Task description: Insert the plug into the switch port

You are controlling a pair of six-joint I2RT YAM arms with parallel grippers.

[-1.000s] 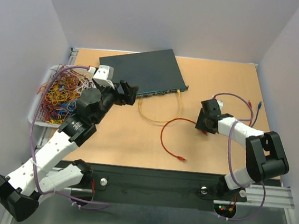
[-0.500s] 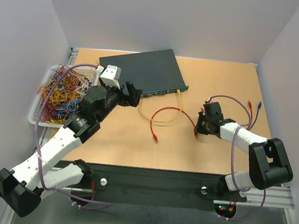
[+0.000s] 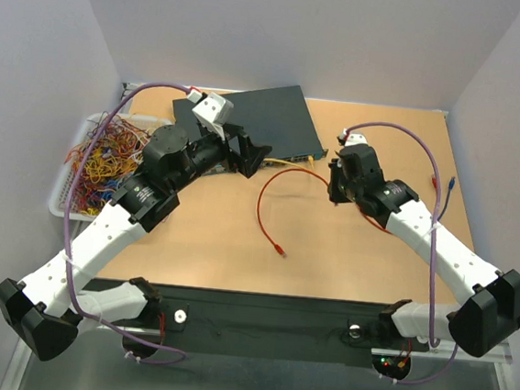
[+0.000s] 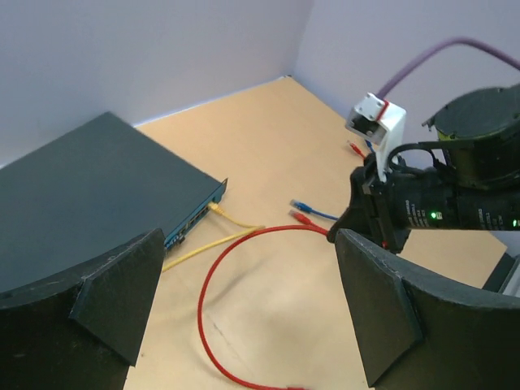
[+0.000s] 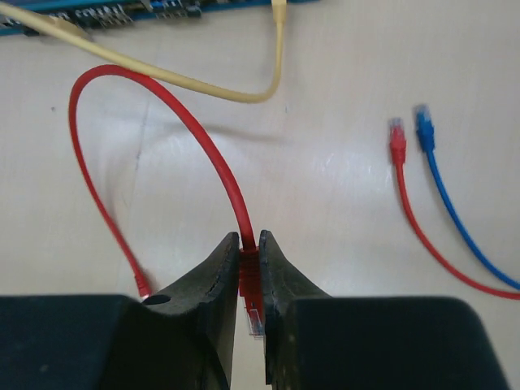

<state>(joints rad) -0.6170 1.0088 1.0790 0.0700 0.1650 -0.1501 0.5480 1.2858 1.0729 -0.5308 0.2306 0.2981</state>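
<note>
Right gripper, freshly pinched onto the red cable's plug, carries it mid-table toward the switch at the far edge, ready for insertion; left gripper waits spread wide.

switch: dark blue-grey top, bright blue port face
plug: red boot, clear tip
patch cable: plain red, same red as the plug
yellow cable: pale yellow
blue cable: blue, near the table's right edge
second red cable: red, beside the blue one
table: plain light tan wood, black strip along the near edge
basket: white wire, at the left edge
tangled wires: red, yellow, orange and blue mixed
left arm: white links, black joints
right arm: white links, black joints
left gripper: matte black fingers
right gripper: black fingers
arm leads: purple
walls: pale grey-lilac
</note>
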